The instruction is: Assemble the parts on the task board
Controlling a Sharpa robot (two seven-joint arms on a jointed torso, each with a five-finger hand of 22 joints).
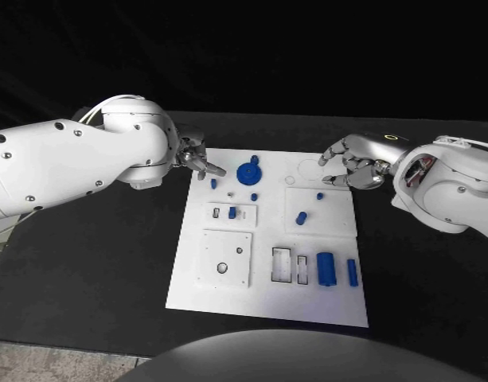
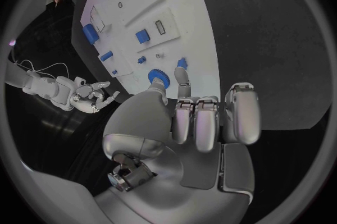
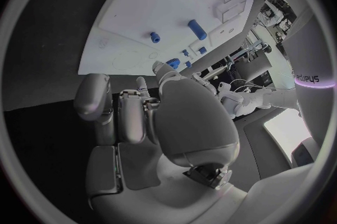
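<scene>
The white task board [image 1: 192,263] lies in the middle of the table. A blue gear [image 1: 249,171] stands near its far edge, with several small blue pegs around it, such as one peg [image 1: 214,183] and another [image 1: 301,217]. A blue cylinder [image 1: 326,269] and a blue bar [image 1: 352,272] lie near the front right. My left hand [image 1: 196,159] hovers at the board's far left corner. Most of its fingers are curled in, and one finger and the thumb reach toward the gear [image 2: 156,75] without holding it. My right hand [image 1: 353,165] hangs over the far right corner with its index finger and thumb reaching out, the other fingers curled in, and nothing in them.
Raised white plates with slots and holes sit on the board: a square one [image 1: 225,258] at the front left, and a slotted frame [image 1: 282,265] beside the cylinder. Black table [image 1: 83,263] surrounds the board on every side.
</scene>
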